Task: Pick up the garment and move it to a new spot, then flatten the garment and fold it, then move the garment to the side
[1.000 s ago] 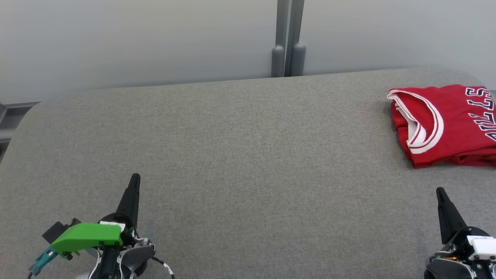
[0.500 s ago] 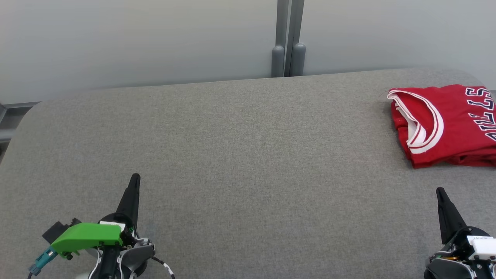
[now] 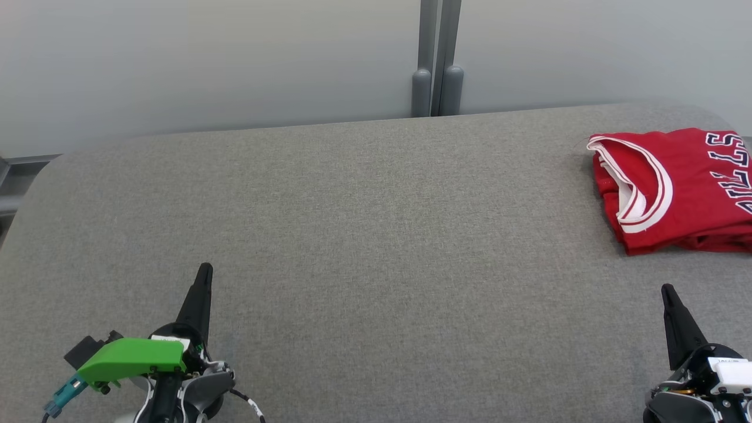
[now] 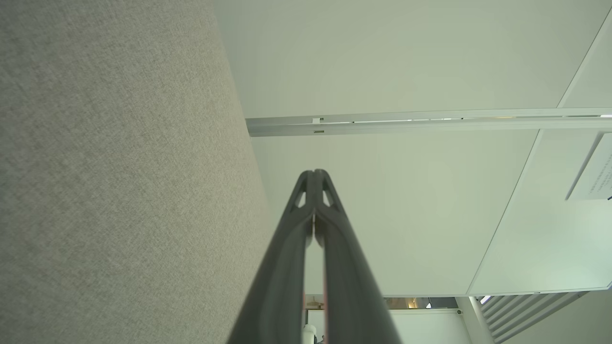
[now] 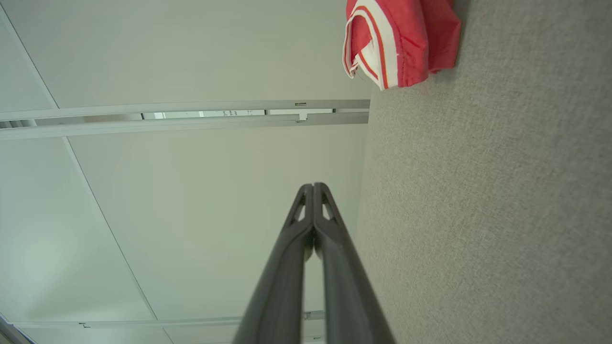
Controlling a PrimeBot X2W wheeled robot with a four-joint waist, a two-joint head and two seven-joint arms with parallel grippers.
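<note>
No change against the two earlier head-view frames. Both claws, the garment and the camera's framing match them.

Left claw (image 3: 204, 270): at 7 o'clock in the head view, fingers pressed together to one point and holding nothing. Its wrist view shows the tips meeting. A green cover (image 3: 132, 358) sits on its wrist.

Right claw (image 3: 667, 291): at 5 o'clock, likewise closed and empty, with its tips touching in its own wrist view.

Garment (image 3: 675, 191): a red jersey with white-and-red neck trim and dark lettering, folded into a compact pile. It lies at 2 o'clock on the grey fabric-covered table (image 3: 364, 235). Its right part runs off the frame, so we cannot tell how close it sits to the table's right edge. Its far side lies near the back edge. The right claw stands at 6 o'clock from the garment, apart from it.

Edges: the table's back edge runs across the head view from 10 to 2 o'clock, with rounded corners at both ends. Pale wall panels (image 3: 205, 64) stand just behind it, joined by a grey post (image 3: 436, 59) at 12 o'clock. The left edge falls away at 9 o'clock.

Open room: we note grey fabric stretching across the middle and left of the table, from the claws out to the back edge.
</note>
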